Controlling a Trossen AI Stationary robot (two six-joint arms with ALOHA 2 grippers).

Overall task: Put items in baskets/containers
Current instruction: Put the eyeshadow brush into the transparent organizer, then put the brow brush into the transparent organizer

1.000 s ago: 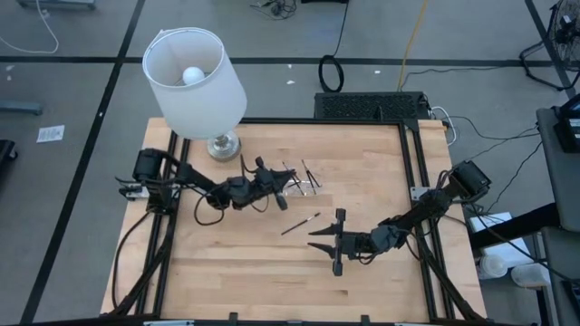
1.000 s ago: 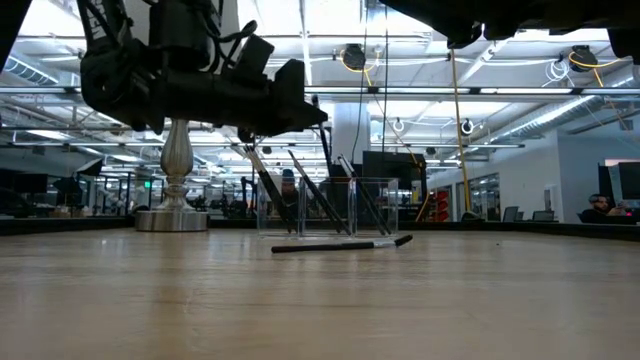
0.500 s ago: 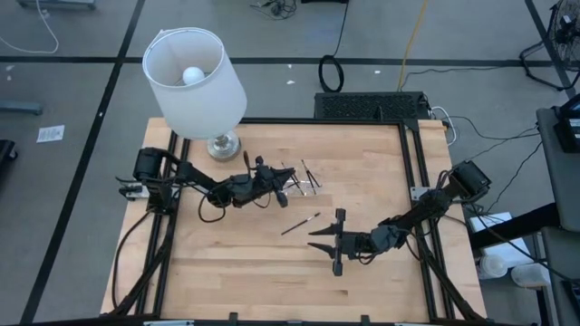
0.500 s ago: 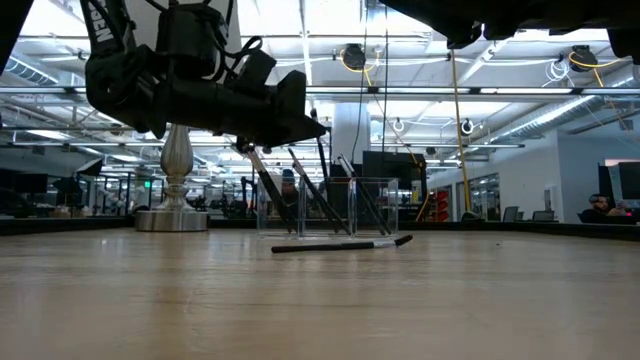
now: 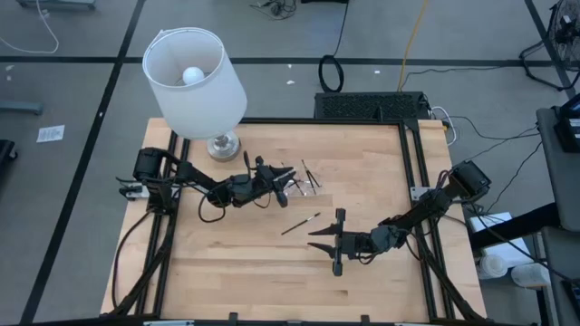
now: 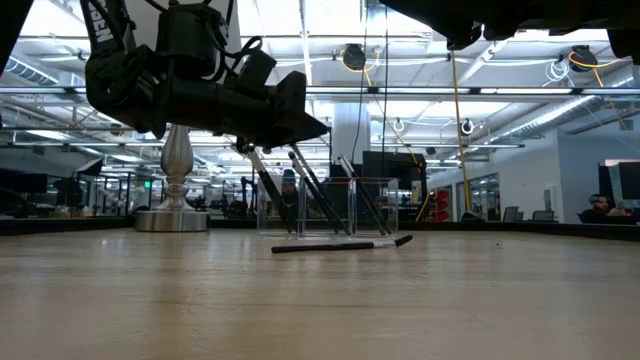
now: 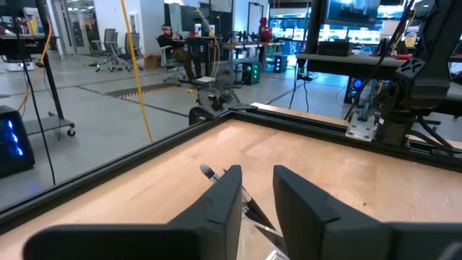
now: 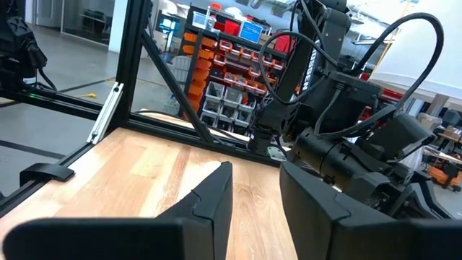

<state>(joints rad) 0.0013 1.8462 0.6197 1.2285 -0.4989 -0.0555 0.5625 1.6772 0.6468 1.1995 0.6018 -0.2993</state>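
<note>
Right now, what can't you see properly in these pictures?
- High view: clear tray is too faint; its edges barely show.
- High view: sticks in tray too small to count.
- Low view: right gripper is cut off by the top edge.
- Left wrist view: left gripper hides the tray below.

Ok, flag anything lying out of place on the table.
One dark stick lies loose on the bare wood, apart from the clear tray where the other sticks lean. The left gripper hovers over that tray.

The clear tray (image 6: 325, 207) is nearly invisible from above. The left gripper (image 5: 283, 181) covers part of it, so the sticks (image 6: 310, 195) inside cannot be counted.
</note>
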